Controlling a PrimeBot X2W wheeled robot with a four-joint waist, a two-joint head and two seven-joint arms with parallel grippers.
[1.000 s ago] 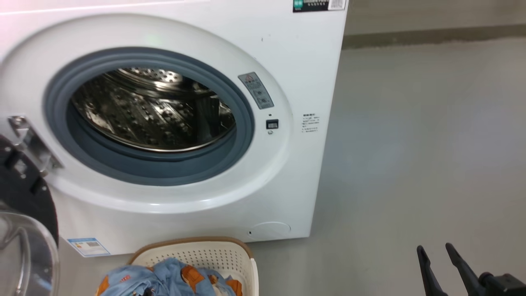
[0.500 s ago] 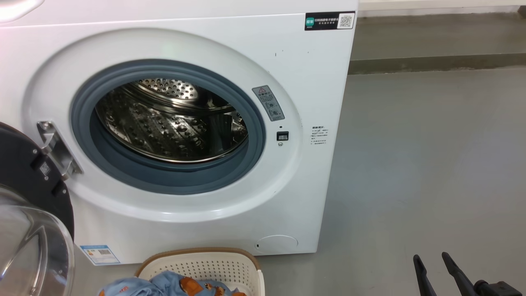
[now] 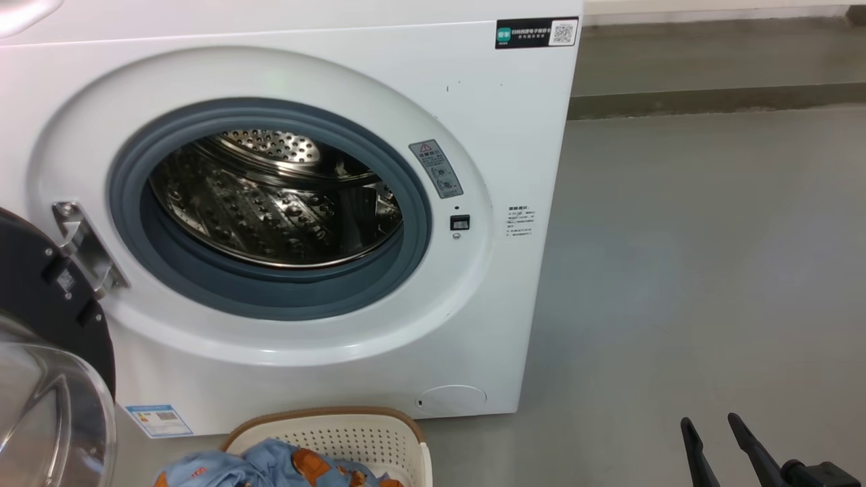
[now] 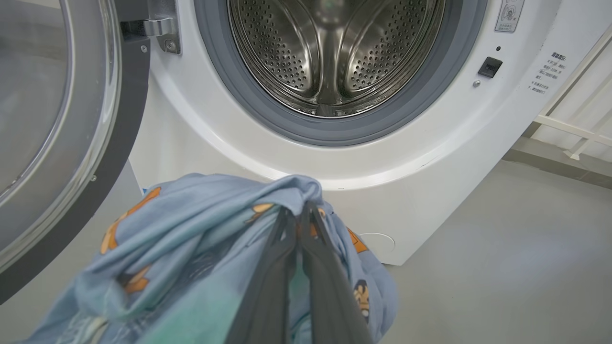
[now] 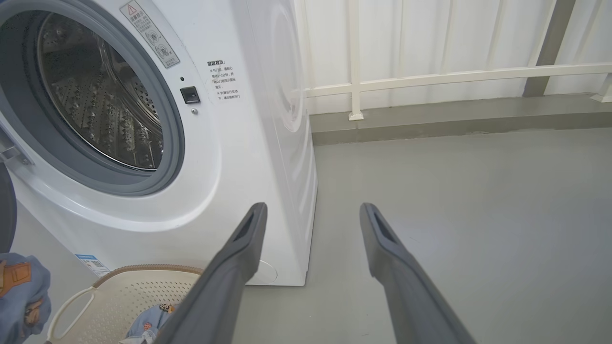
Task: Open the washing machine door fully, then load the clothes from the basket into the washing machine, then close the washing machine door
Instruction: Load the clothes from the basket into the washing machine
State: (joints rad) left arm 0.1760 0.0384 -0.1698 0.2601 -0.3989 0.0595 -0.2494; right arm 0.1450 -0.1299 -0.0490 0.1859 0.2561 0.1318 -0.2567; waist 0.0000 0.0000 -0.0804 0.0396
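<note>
Left gripper (image 4: 299, 210) pressed together, pinching clothes (image 4: 191, 229); bunch hangs before washer (image 4: 430, 143). Right gripper (image 5: 311, 212) spread wide over floor (image 5: 478, 215), beside washer. Basket (image 3: 352, 433) at washer's foot, more clothes inside. Door (image 3: 47, 297) swung open at left. Drum (image 3: 270, 203) beyond.

The washing machine (image 3: 514, 135) stands on the floor (image 3: 676, 270). Its door (image 3: 40, 297) hangs open at its left. The basket (image 3: 338, 433) sits on the floor just before the machine, below the drum (image 3: 270, 203) opening, with clothes (image 3: 270, 465) in it. The right claw (image 3: 710, 421) hovers well right of the basket.
</note>
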